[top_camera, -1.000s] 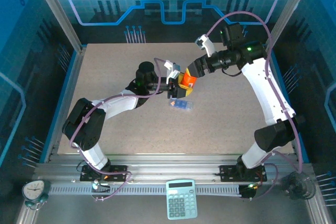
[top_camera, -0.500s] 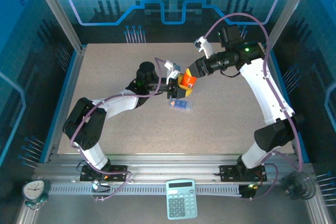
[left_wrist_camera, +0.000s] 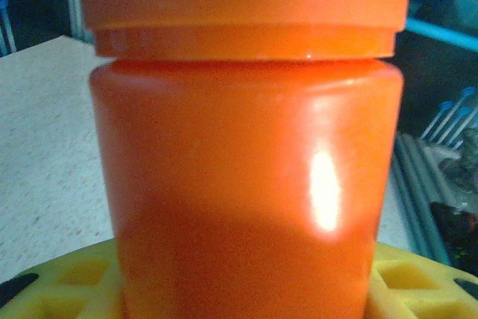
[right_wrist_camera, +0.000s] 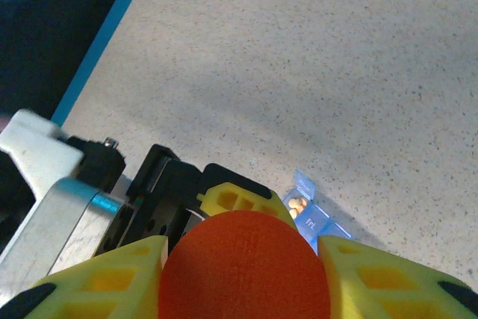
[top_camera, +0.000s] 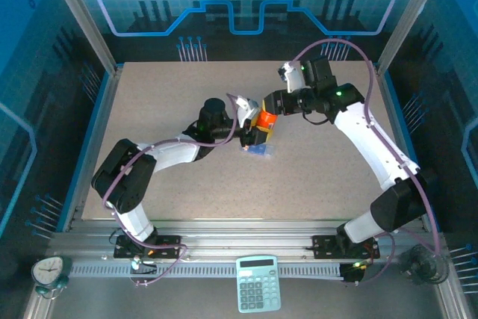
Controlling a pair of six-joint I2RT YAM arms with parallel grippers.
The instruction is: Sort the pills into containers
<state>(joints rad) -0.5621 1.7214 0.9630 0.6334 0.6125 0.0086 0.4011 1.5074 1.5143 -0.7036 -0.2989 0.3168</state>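
Right gripper shifting inward; with left gripper, pinching orange bottle; pill box reading "Fri"; table around lying open.

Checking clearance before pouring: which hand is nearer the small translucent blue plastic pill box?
Left. The left hand grips the orange cylindrical plastic bottle just beside the pill box; the right hand holds the bottle's far end, farther back.
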